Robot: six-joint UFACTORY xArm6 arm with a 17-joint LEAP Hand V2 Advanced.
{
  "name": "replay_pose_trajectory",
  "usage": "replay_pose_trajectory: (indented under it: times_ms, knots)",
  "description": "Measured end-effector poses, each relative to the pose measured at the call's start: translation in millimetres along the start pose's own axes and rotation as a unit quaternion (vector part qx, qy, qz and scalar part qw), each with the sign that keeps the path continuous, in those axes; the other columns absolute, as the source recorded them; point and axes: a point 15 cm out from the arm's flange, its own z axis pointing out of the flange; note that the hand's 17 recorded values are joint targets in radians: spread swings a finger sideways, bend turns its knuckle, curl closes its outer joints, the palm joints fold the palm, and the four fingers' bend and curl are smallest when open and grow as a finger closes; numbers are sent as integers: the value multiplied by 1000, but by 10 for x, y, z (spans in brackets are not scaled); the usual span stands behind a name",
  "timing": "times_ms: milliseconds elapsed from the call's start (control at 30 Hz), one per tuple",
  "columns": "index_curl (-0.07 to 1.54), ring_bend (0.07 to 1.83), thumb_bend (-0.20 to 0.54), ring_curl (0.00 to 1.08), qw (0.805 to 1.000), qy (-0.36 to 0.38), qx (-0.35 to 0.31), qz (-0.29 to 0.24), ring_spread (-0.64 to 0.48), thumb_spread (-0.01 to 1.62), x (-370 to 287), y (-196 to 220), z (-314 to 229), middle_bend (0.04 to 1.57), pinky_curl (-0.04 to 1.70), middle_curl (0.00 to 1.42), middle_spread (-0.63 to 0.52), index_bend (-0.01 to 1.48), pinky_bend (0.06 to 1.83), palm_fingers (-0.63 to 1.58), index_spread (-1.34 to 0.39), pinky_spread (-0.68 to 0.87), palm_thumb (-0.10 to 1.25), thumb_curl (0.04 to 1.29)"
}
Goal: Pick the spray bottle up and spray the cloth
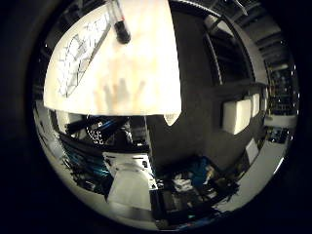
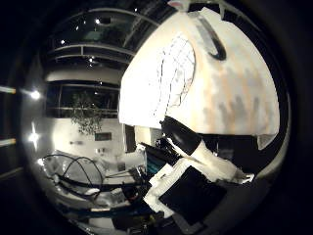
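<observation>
The spray bottle [image 1: 119,21], clear with a dark bottom end, stands on the white table [image 1: 151,58] near its far edge. It also shows in the thumb side view [image 2: 211,39]. The cloth [image 1: 82,57], white with a dark grid pattern, lies flat on the table beside the bottle, and is seen in the thumb side view too [image 2: 176,73]. My hand [image 2: 201,162] is well above the table, away from both. Its white and black parts show at the picture's edge. Its shadow [image 1: 121,93] on the table shows spread, straight fingers holding nothing.
Beyond the table edge lies a dark floor with white boxes [image 1: 237,115]. Equipment and stands [image 1: 127,171] are beside the table. The room behind, with lights and a plant [image 2: 86,116], shows in the thumb side view.
</observation>
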Motion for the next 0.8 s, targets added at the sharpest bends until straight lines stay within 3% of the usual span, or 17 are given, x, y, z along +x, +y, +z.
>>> replay_pose_trajectory:
  times_ms: [333,800]
  knots:
    - [251,550,-31,253,999,-43,-22,19,133,1031,340,55,156,354,282,377,35,152,502,224,-246,431,407,291]
    - [256,543,-27,248,996,-71,-40,29,166,1008,627,92,233,351,274,364,49,144,519,167,-235,419,373,285]
